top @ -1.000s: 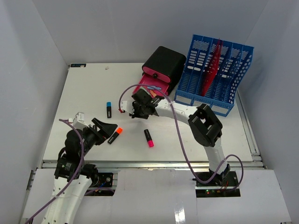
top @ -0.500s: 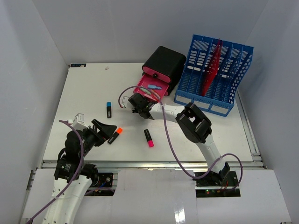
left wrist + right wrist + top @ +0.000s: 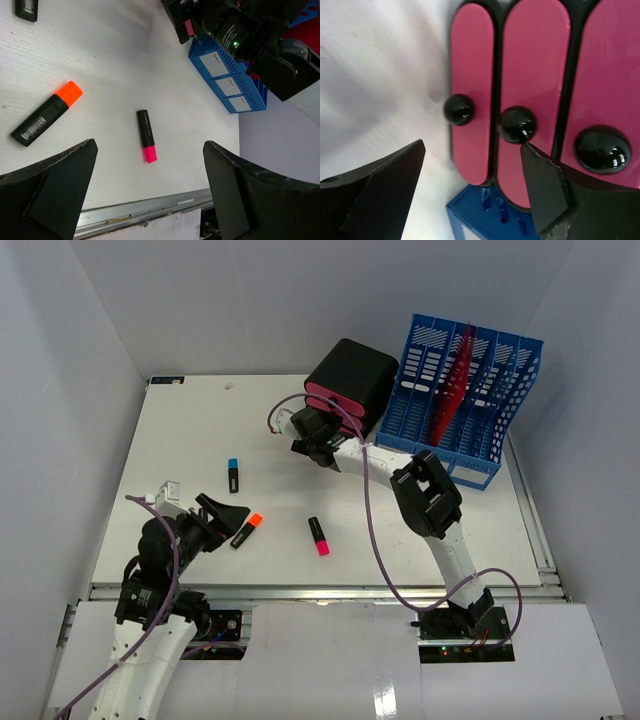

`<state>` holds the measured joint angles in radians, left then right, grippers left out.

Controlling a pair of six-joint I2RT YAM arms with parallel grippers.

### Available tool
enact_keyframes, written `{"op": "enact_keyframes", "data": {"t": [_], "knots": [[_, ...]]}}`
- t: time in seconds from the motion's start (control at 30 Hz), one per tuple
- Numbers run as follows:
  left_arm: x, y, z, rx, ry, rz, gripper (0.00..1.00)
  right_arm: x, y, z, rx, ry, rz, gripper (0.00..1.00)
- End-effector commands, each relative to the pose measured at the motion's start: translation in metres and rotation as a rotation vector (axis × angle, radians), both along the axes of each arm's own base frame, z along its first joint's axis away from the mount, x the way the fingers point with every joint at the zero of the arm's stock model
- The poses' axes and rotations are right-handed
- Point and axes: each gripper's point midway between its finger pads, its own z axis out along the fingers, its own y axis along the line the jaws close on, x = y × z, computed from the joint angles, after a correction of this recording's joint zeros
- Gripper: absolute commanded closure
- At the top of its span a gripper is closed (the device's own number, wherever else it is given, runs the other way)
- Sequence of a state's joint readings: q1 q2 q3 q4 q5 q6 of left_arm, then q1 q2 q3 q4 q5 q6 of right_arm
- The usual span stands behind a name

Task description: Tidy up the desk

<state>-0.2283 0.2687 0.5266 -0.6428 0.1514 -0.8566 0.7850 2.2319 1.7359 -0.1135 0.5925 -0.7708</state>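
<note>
The desk (image 3: 190, 430) is a white tabletop with three highlighters lying on it: blue-capped (image 3: 233, 475), orange-capped (image 3: 246, 530) and pink-capped (image 3: 318, 536). My left gripper (image 3: 215, 519) hovers open beside the orange one, holding nothing. In the left wrist view the orange highlighter (image 3: 47, 114) and the pink one (image 3: 146, 136) lie ahead of the left gripper (image 3: 149, 165). My right gripper (image 3: 316, 436) is open right in front of the black drawer unit (image 3: 350, 378). Its pink drawer fronts (image 3: 472, 75) are all pushed in. One right fingertip (image 3: 535, 165) sits just under the middle knob (image 3: 518, 124).
A blue file rack (image 3: 460, 405) with a red folder stands at the back right, touching the drawer unit's side; its corner (image 3: 485, 215) shows below the drawers. A metal rail (image 3: 320, 590) runs along the front edge. Grey walls close in three sides.
The middle pink drawer, open a second ago, is now shut. My right gripper moved toward the back with it and opened its jaws. The left arm stayed still.
</note>
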Motion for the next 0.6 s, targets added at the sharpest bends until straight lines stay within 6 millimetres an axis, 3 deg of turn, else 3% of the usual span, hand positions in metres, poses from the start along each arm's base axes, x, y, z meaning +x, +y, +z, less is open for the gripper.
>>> {"op": "enact_keyframes", "data": {"t": [0.0,0.13,0.23,0.3,0.33,0.37,0.43,0.47,0.57], "knots": [[0.008,-0.007,0.013,-0.011,-0.032,-0.037,0.02,0.025,-0.006,0.032,0.074,-0.030,-0.017,0.15],[0.013,-0.013,0.010,-0.023,-0.023,-0.058,0.02,0.022,-0.010,0.038,0.139,0.020,0.000,0.15],[0.018,-0.021,0.010,-0.052,-0.035,-0.087,0.02,-0.036,0.021,0.046,0.269,0.258,0.261,0.15],[0.022,-0.028,0.006,-0.077,-0.034,-0.115,0.02,-0.082,0.035,0.079,0.369,0.351,0.455,0.14],[0.026,-0.033,0.004,-0.095,-0.037,-0.135,0.02,-0.108,0.042,0.078,0.414,0.430,0.544,0.14],[0.031,-0.039,0.001,-0.114,-0.038,-0.158,0.02,-0.126,0.043,0.097,0.460,0.441,0.613,0.14],[0.042,-0.050,-0.002,-0.153,-0.039,-0.200,0.02,-0.159,0.039,0.123,0.524,0.463,0.714,0.14],[0.046,-0.051,0.003,-0.162,-0.074,-0.206,0.02,-0.169,0.034,0.130,0.539,0.465,0.736,0.14],[0.067,-0.067,-0.007,-0.210,-0.071,-0.266,0.02,-0.188,0.007,0.143,0.593,0.464,0.755,0.14]]}}
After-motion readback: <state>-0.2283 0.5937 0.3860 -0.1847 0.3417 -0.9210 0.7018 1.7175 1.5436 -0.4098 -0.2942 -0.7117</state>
